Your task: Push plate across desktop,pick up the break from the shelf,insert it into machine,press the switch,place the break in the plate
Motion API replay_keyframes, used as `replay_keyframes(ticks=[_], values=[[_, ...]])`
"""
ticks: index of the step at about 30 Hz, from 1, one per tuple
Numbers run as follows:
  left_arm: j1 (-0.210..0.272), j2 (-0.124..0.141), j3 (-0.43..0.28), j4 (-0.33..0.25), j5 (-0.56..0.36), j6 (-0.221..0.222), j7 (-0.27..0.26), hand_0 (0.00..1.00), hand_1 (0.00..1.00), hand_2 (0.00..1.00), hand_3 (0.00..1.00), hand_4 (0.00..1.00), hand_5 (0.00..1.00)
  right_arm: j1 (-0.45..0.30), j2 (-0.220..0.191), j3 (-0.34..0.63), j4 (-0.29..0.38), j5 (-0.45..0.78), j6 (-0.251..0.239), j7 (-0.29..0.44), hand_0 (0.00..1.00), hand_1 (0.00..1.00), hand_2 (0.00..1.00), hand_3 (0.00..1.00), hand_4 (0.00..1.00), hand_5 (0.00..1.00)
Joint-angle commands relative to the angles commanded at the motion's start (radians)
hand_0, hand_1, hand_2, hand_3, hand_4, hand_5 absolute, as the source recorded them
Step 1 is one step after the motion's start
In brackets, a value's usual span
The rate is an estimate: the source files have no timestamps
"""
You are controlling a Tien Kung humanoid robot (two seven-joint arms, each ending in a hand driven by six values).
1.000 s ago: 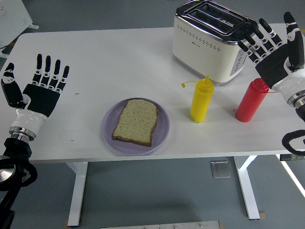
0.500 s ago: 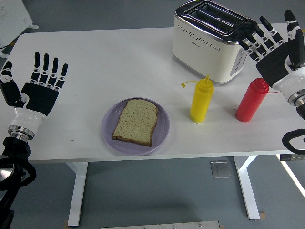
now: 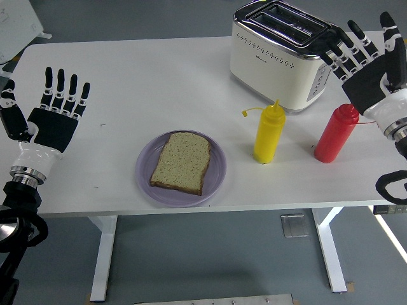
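A slice of bread (image 3: 182, 162) lies flat on a lilac plate (image 3: 217, 176) near the table's front edge. A cream toaster (image 3: 280, 56) with a chrome top stands at the back right, its slots empty. My right hand (image 3: 365, 60) is open, fingers spread, just right of the toaster's end, above the red bottle. My left hand (image 3: 56, 105) is open, fingers spread, over the table's left edge, far from the plate.
A yellow squeeze bottle (image 3: 268, 131) and a red squeeze bottle (image 3: 335, 133) stand in front of the toaster. The white table (image 3: 140, 82) ends close below the plate. A white object (image 3: 16, 25) sits at the top left corner.
My right hand has barely moved. My left hand has barely moved. Bread and plate have not moved.
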Motion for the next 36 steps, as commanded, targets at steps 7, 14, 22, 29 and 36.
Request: replay_keyframes(ticks=[7,14,22,29,36], values=[[0.003,0.001,-0.001,-0.001,0.009,0.0,-0.001,0.773,0.709,0.661,0.684,0.724,0.998,-0.001,0.001,0.0,0.001,-0.009,-0.003,0.001,0.793,0.73,0.713,0.682,0.771,0.615],[0.002,0.0,0.003,-0.001,0.01,0.0,0.0,0.773,0.708,0.661,0.684,0.725,0.998,0.0,0.001,0.002,0.005,-0.012,-0.004,0.0,0.793,0.729,0.713,0.682,0.767,0.61],[0.001,0.001,0.004,-0.003,0.01,0.0,0.001,0.773,0.708,0.661,0.684,0.726,0.998,0.0,0.0,0.005,0.01,-0.013,-0.004,-0.002,0.792,0.729,0.712,0.682,0.764,0.605],[0.0,0.003,0.005,-0.007,0.01,0.0,0.002,0.773,0.709,0.661,0.682,0.725,0.998,-0.001,-0.001,0.009,0.015,-0.015,-0.004,-0.004,0.791,0.729,0.713,0.682,0.758,0.6],[-0.001,0.004,0.005,-0.008,0.011,0.002,0.001,0.773,0.709,0.661,0.682,0.722,0.998,0.0,-0.001,0.009,0.017,-0.016,-0.005,-0.005,0.79,0.729,0.712,0.682,0.756,0.599]])
